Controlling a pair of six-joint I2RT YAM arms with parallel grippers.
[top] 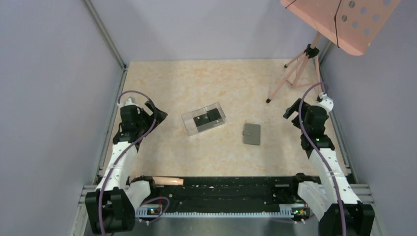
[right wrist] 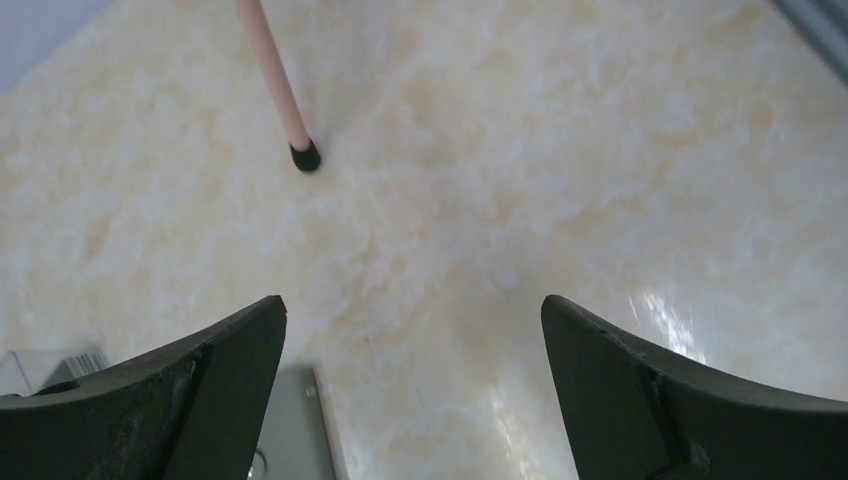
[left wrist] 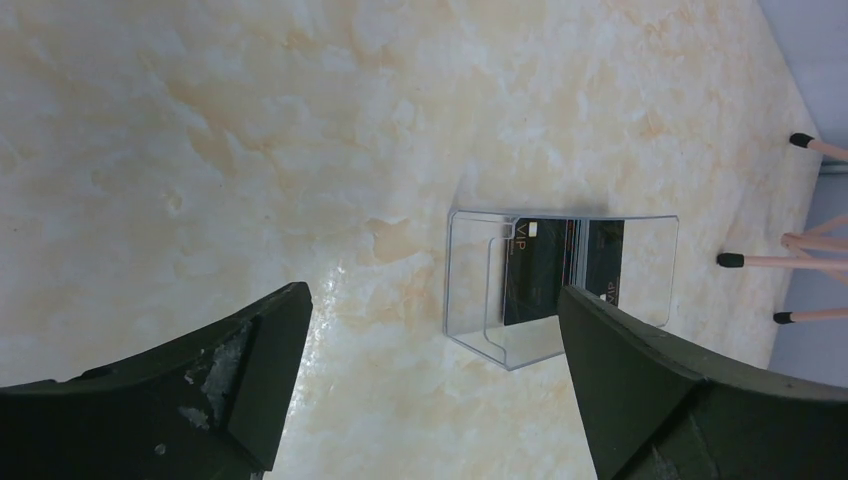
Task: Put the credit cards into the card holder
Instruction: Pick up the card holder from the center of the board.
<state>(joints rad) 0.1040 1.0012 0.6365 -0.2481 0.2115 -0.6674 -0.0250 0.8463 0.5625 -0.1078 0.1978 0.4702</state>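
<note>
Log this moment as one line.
left pincer: open, empty | right pincer: open, empty | credit cards: inside clear box | card holder: closed, flat on table, right of box

The letters "VIP" stand in pale print on one of the black credit cards (left wrist: 535,285) inside the clear plastic box (left wrist: 465,300); its finer print looks too blurred to read.

Black credit cards (top: 212,116) inside clear box (top: 188,121), gray card holder (top: 252,133) closed, lying flat nearby
</note>
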